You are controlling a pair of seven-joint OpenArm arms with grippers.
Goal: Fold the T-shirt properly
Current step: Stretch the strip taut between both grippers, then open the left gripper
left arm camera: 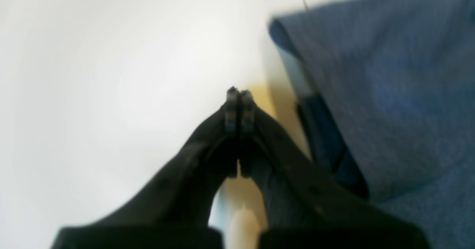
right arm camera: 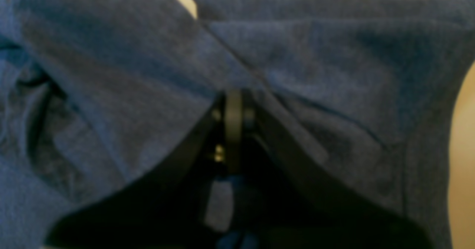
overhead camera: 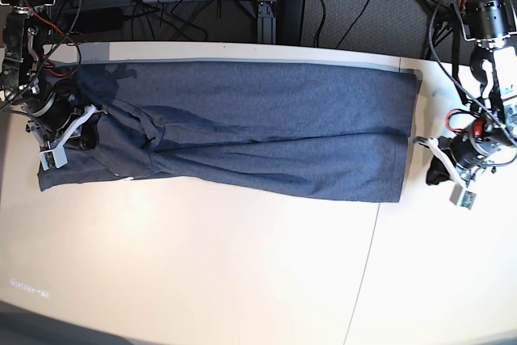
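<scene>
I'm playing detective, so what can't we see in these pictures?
- The underside of the T-shirt: its upper layers cover it in the base view.
- Cloth beneath the right gripper: its dark fingers block it in the right wrist view.
- What's behind the left gripper's fingers: hidden in the left wrist view.
- Little writing, bottom left, base view: too small.

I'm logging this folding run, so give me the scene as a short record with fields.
item: slate-blue T-shirt
shirt state: partly folded, bunched at the right hand's end
left hand: shut, beside the shirt, nothing held
right hand: shut, over the bunched fabric; grip unclear
surface: white table
</scene>
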